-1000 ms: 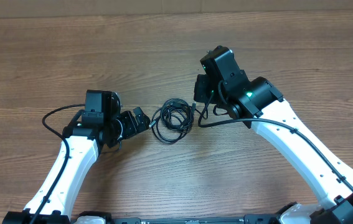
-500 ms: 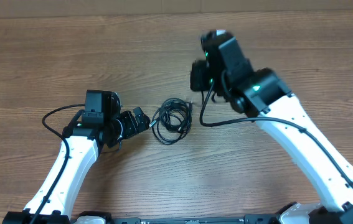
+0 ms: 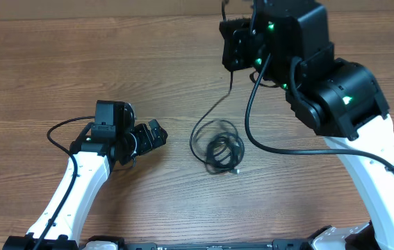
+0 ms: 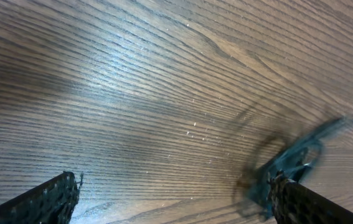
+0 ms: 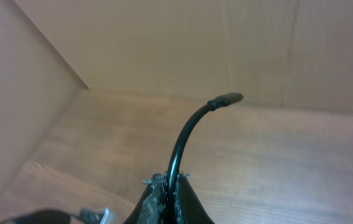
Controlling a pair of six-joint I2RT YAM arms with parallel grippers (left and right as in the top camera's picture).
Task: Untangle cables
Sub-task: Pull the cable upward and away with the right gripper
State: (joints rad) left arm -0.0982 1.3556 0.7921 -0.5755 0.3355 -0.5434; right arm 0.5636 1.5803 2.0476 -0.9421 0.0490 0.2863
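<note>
Right gripper (image 5: 169, 185) is clamped on one cable (image 3: 216, 154) end up high, while the rest sits coiled on the table (image 3: 78, 69), near the open left gripper (image 3: 153, 134). My worry: with nothing pinning it, pulling could cinch the tangle tighter or drag everything along

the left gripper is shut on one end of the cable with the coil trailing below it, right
No, it is the right gripper that is shut on the cable end, coil trailing below; the right wrist view shows it. The left gripper is open and holds nothing.
</note>
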